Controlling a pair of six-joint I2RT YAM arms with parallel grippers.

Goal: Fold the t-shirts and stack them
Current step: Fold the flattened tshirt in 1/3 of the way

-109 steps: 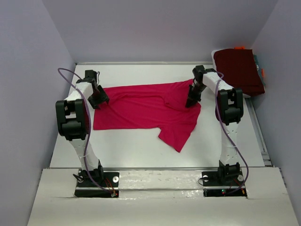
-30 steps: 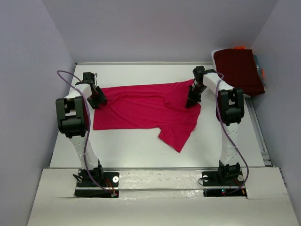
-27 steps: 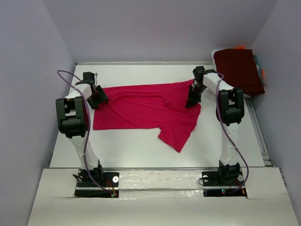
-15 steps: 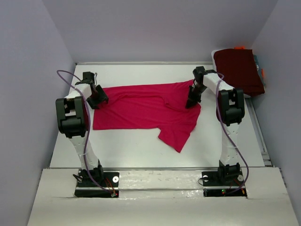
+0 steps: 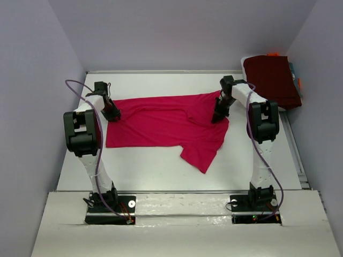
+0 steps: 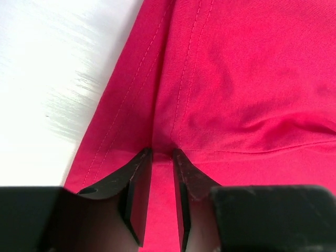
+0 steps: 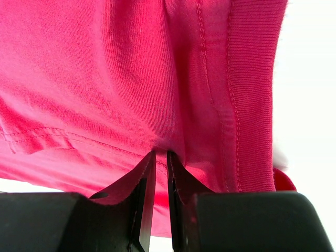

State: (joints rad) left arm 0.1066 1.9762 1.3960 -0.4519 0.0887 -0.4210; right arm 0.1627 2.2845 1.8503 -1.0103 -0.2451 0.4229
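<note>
The crimson-pink t-shirt (image 5: 166, 123) is matt knit cloth with a fine rib. Its hems carry raised double stitching, and its collar band has a coarser rib. The dark maroon garment (image 5: 273, 80) is matt cloth. The surface (image 5: 161, 166) is white, smooth and faintly glossy. The left end effector (image 6: 161, 152) and right end effector (image 7: 160, 154) look like smooth black plastic.
</note>
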